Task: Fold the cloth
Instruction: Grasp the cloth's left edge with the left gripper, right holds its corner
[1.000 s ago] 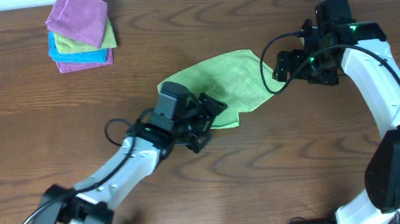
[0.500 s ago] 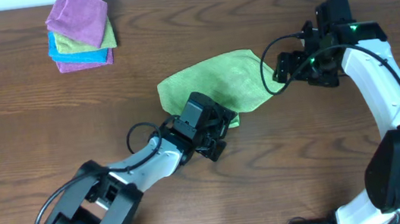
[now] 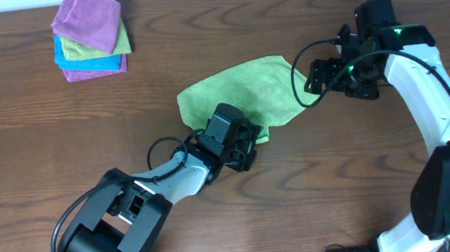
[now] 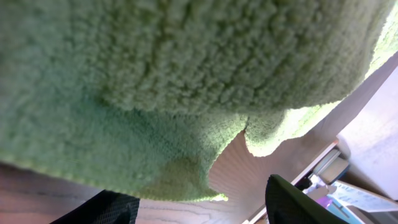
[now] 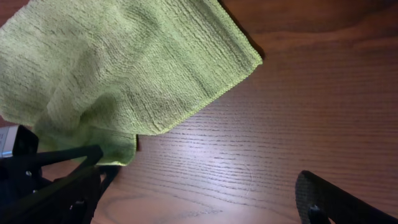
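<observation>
Cloth [image 3: 247,97] lay rumpled in the middle of the table [image 3: 43,183], nothing pinched.
You had your left gripper [image 3: 243,147] at its near edge, jaws apart beneath the overhanging fabric; your right gripper [image 3: 315,78] stood just beside its right corner, jaws spread wide and empty.

Overhead: even, diffuse light from above, sharp throughout, with only short soft shadows at the cloth [image 3: 239,98] and a faint sheen on the table [image 3: 18,125]. Left wrist: cloth too near for focus, shaded underneath, backlit and glowing at the upper right; background washed out. Right wrist: weave and wood grain crisp; fingers [image 5: 339,202] dark and blurred.
</observation>
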Tool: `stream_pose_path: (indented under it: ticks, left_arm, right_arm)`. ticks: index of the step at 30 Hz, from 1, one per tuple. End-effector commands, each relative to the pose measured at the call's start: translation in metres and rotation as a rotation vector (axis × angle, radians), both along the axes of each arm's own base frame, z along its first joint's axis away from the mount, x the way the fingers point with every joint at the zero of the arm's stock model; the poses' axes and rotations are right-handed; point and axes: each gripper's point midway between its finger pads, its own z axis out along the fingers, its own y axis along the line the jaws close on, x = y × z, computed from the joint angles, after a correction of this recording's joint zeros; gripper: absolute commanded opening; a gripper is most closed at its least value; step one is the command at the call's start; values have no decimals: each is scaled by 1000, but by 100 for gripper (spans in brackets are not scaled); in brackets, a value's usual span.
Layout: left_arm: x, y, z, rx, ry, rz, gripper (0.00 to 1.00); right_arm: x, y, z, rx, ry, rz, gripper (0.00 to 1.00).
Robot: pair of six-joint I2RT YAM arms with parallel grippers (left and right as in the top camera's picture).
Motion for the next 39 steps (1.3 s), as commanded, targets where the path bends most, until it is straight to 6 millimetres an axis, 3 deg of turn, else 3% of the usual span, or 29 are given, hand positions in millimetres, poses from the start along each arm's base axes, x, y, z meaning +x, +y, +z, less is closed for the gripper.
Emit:
stream_pose_path:
  ticks: [1,7,14,20,25,29,34,39]
  left_arm:
    - [5,9,-11,61,-10,44,66]
    - [7,14,-19,90,-14,59,68]
    - [-3,10,-35,118,12,31,64]
    - [-5,10,-40,157,-18,3,39]
    - [-4,11,-40,203,-87,-77,25]
    - [-3,12,-40,240,-144,-150,6]
    - [-7,9,-38,230,-183,-270,6]
    - [-7,7,-26,165,-223,-385,6]
  right_arm:
    - [-1,0,3,16,1,-13,99]
    - [-2,0,3,17,3,-13,99]
    - [-3,0,2,17,9,-13,99]
    - [-6,0,2,17,22,-13,99]
    - [-9,0,1,17,32,-13,99]
    - [-11,1,1,18,39,-4,99]
    - [-9,7,2,52,16,38,99]
    - [0,7,-13,50,-31,38,99]
